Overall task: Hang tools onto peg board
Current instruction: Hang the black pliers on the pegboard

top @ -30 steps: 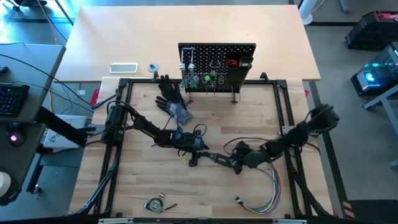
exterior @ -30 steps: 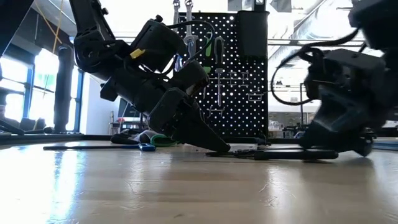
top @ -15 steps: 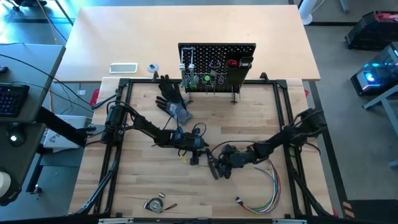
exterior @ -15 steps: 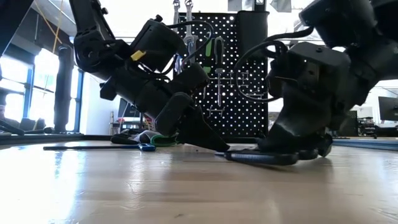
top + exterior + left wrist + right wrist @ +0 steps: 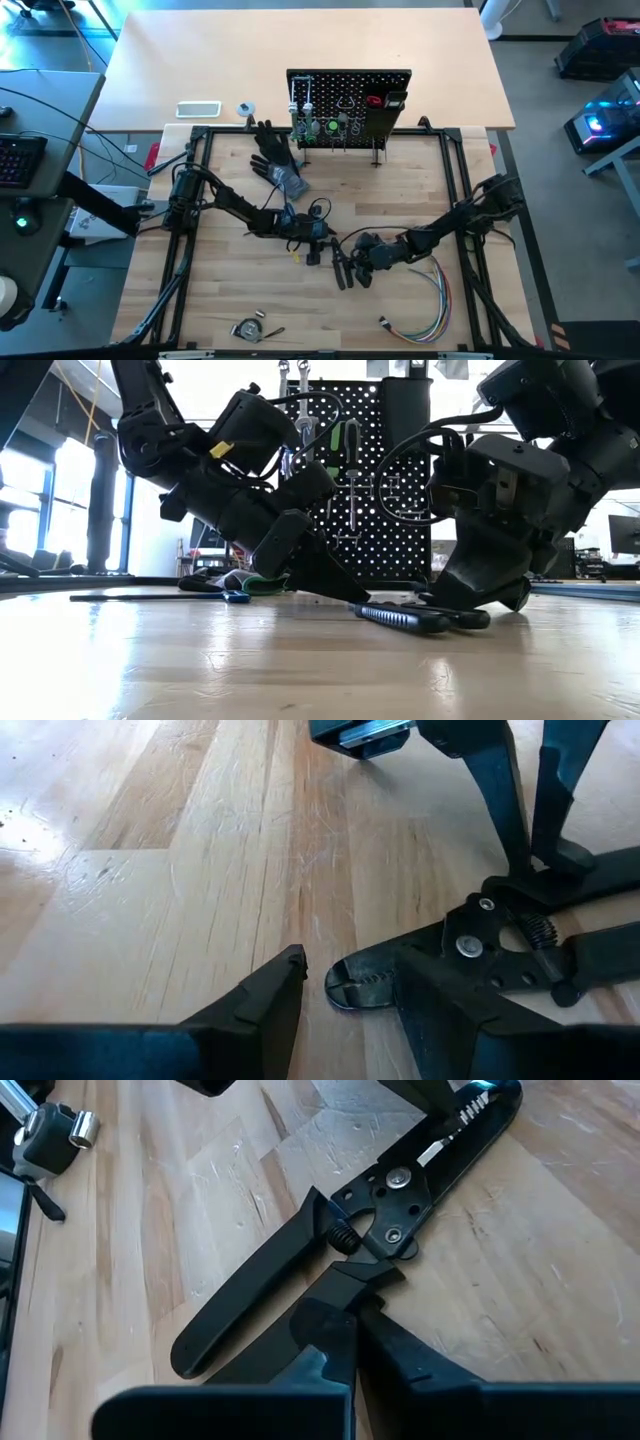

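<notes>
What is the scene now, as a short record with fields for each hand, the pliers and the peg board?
Left hand: open, low at the table, fingers on either side of the pliers' nose
Right hand: shut, tips by the pliers' pivot; grip unclear
Pliers: flat on the table between both hands, handles apart
Peg board: upright at the back, several tools hanging

Dark jointed arms, looped black cables
</notes>
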Robot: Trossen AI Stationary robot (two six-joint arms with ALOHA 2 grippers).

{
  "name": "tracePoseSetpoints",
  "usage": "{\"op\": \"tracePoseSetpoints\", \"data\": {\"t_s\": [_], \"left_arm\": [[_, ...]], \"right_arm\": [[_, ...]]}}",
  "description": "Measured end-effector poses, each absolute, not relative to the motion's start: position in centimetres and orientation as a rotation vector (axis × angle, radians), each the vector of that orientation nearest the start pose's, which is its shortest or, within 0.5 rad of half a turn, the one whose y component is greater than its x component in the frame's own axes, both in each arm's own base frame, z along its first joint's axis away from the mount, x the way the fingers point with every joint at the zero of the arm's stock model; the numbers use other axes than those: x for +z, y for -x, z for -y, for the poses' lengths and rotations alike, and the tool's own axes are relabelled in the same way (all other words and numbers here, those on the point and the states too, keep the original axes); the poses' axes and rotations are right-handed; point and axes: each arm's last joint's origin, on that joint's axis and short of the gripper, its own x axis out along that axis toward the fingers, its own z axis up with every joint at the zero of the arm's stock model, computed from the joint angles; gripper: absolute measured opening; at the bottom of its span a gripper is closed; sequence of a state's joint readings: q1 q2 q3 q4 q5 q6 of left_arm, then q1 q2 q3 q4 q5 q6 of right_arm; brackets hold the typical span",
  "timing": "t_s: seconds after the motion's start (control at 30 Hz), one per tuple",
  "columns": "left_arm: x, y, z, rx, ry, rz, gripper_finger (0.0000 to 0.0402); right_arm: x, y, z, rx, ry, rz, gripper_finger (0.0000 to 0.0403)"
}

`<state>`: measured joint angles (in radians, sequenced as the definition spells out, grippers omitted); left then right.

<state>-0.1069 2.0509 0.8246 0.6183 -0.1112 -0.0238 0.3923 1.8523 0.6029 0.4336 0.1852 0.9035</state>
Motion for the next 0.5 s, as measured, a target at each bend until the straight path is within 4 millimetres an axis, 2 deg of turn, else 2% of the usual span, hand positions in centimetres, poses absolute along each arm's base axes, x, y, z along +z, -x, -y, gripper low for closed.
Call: {"op": "tracePoseSetpoints", "data": {"t_s": [0.23, 0.5], "left_arm": [[8.9, -35.7, 3.3, 0.016, -0.086, -0.593, 0.0146], [12.5, -35.1, 3.0, 0.067, -0.177, -0.569, 0.0146]], "right_arm": [[7.4, -27.4, -10.8, -0.172, -0.629, -0.798, 0.0004], [7.5, -27.4, -10.8, -0.172, -0.631, -0.798, 0.0004]]}}
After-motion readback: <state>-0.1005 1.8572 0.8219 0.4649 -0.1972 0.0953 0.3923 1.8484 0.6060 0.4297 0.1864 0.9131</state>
